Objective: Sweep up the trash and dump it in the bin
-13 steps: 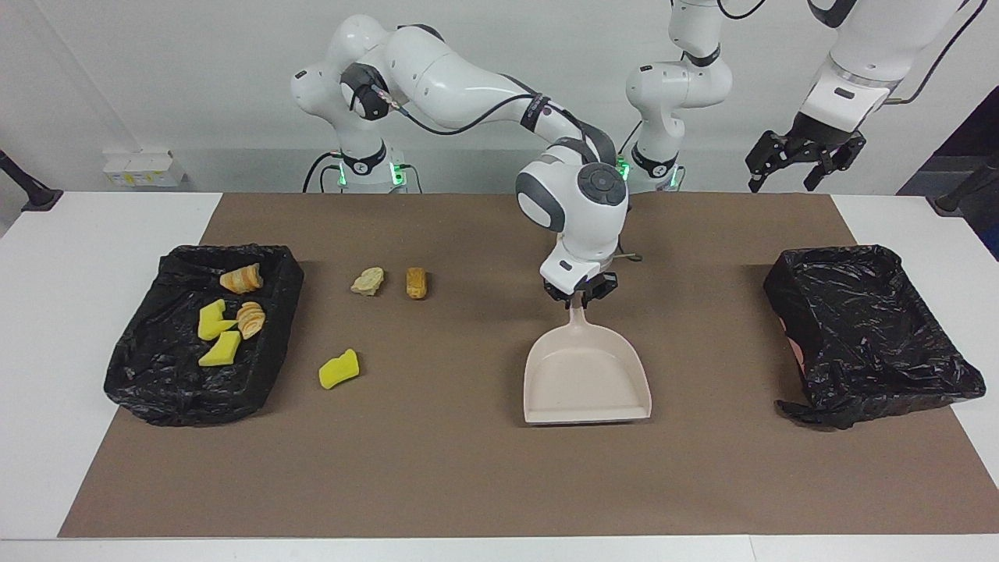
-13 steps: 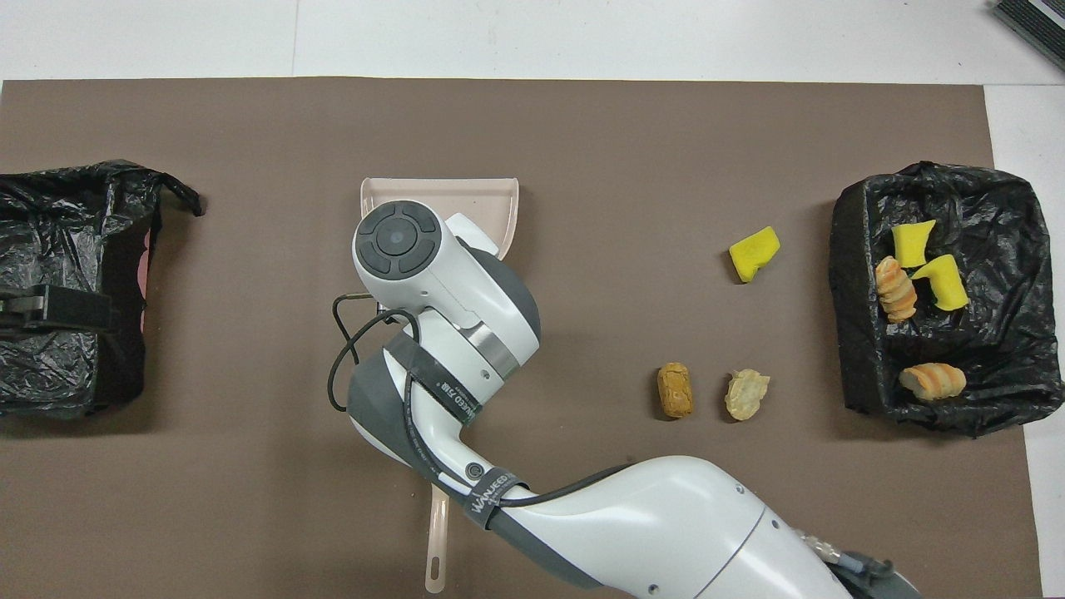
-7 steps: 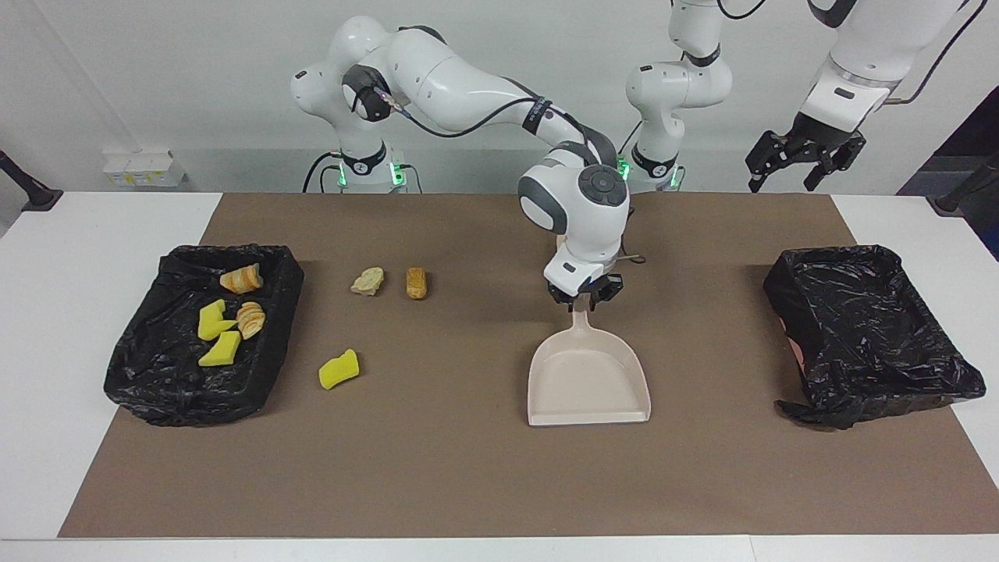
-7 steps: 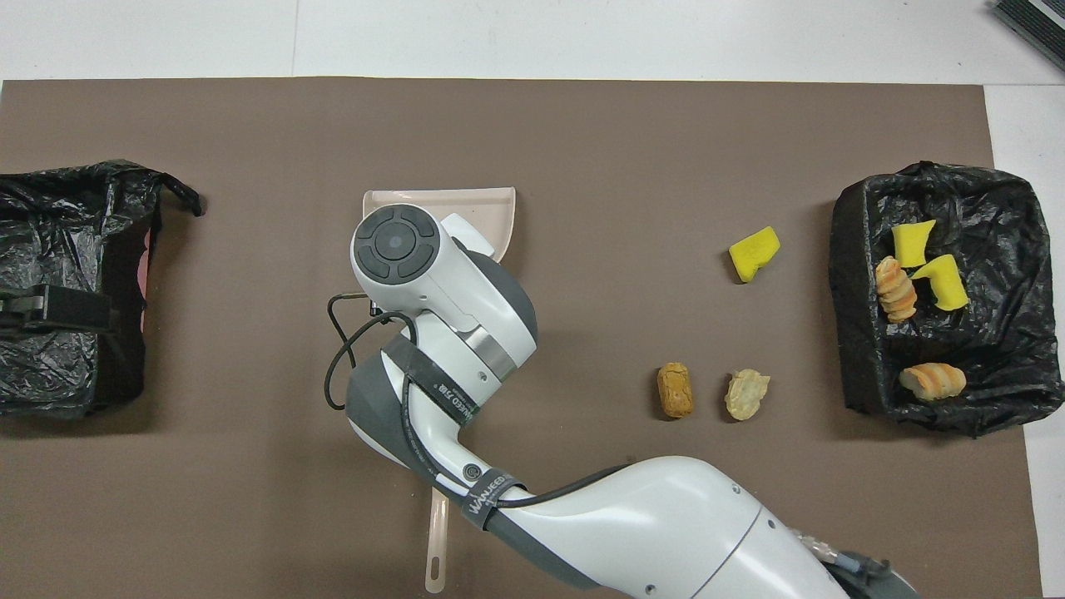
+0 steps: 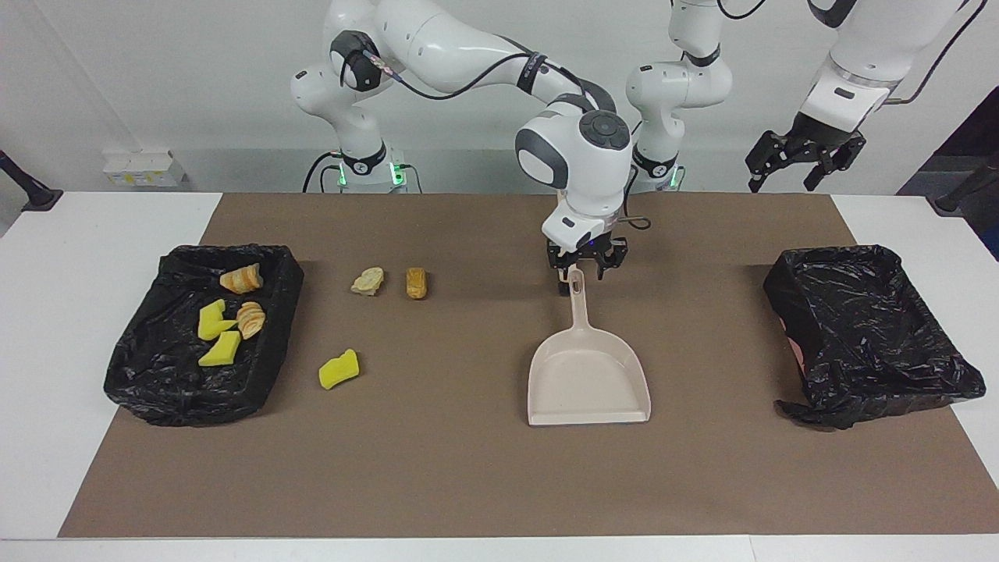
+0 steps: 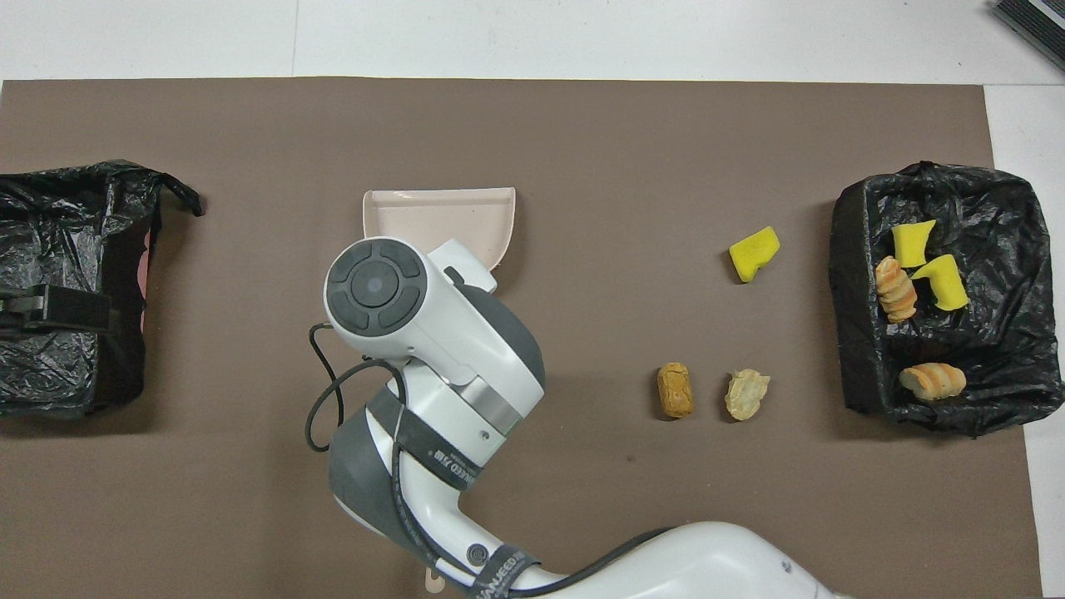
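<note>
Since a second ago the right gripper (image 5: pixel 585 268) has risen off the dustpan (image 5: pixel 587 375) handle and drawn toward the robots; the pan has settled flat on the brown mat (image 5: pixel 468 484) and nothing else has shifted.

Facing view: the right gripper hangs just over the tip of the dustpan's handle, its fingers parted on either side of the handle end and no longer pinching it. The pan lies with its mouth toward six o'clock. At about nine o'clock from the pan, three scraps of trash lie loose on the mat: a pale beige lump (image 5: pixel 367 281) and a golden-brown piece (image 5: pixel 417 282) side by side, and a yellow sponge chunk (image 5: pixel 339 369) at seven o'clock from them, farther from the robots. The black-lined bin (image 5: pixel 156 390) at the right arm's end of the table holds four more scraps: two yellow chunks and two bread-like pieces. A second black-lined bin (image 5: pixel 866 343) sits at the left arm's end. The left gripper (image 5: pixel 804 162) waits in the air at one o'clock, fingers spread.

Overhead view: the right arm covers most of the dustpan (image 6: pixel 441 212); only its mouth shows at twelve o'clock from the wrist. The golden-brown piece (image 6: pixel 675 390) and beige lump (image 6: pixel 746 393) lie at three o'clock from the arm, the yellow chunk (image 6: pixel 754 253) at two o'clock, and the filled bin (image 6: pixel 857 333) just past them. The left gripper (image 6: pixel 50 309) shows over the second bin (image 6: pixel 50 200).
</note>
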`<action>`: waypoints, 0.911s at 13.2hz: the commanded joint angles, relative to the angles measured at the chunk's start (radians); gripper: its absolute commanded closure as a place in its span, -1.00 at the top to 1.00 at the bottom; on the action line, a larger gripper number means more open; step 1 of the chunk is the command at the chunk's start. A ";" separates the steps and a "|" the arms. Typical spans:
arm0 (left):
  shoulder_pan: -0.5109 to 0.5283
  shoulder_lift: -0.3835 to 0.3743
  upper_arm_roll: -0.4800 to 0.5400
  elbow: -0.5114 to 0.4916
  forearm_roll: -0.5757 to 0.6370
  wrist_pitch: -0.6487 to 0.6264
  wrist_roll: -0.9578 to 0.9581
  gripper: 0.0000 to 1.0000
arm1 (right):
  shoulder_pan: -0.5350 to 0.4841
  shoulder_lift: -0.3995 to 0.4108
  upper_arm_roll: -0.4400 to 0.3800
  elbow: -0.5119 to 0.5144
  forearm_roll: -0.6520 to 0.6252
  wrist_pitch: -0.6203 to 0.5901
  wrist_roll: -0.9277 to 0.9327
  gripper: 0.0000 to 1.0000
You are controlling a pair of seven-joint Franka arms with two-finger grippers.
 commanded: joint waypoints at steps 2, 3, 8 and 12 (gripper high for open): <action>0.013 -0.008 -0.008 0.006 0.014 -0.016 0.009 1.00 | 0.056 -0.182 0.002 -0.295 0.048 0.032 0.090 0.38; 0.013 -0.008 -0.008 0.006 0.014 -0.016 0.009 1.00 | 0.069 -0.210 0.002 -0.347 0.096 0.049 0.093 0.38; 0.013 -0.008 -0.008 0.006 0.014 -0.016 0.009 1.00 | 0.135 -0.369 0.002 -0.656 0.219 0.206 0.140 0.38; -0.004 -0.008 -0.031 0.006 0.009 -0.016 0.006 1.00 | 0.194 -0.420 0.002 -0.786 0.292 0.296 0.139 0.36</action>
